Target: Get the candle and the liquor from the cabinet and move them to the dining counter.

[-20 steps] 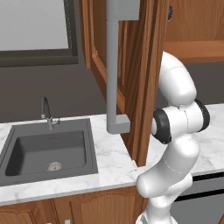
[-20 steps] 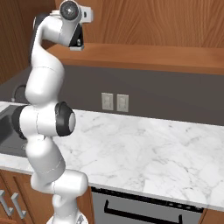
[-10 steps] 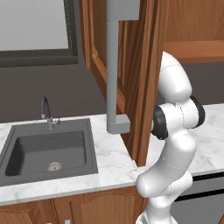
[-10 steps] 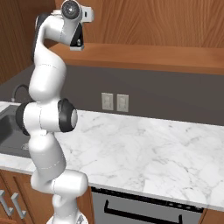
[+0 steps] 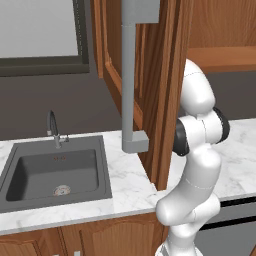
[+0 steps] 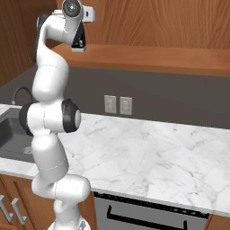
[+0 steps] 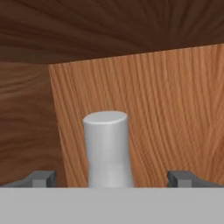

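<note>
Grey sink at nine o'clock of the arm, unused. Reddish-brown cabinet, door swung open, grey bar handle at eleven. Gripper inside, claw spread wide, empty. Pale neck, likely the liquor, between the fingertips, at twelve. Step: reaching. Next: advance slightly, close squarely.
</note>
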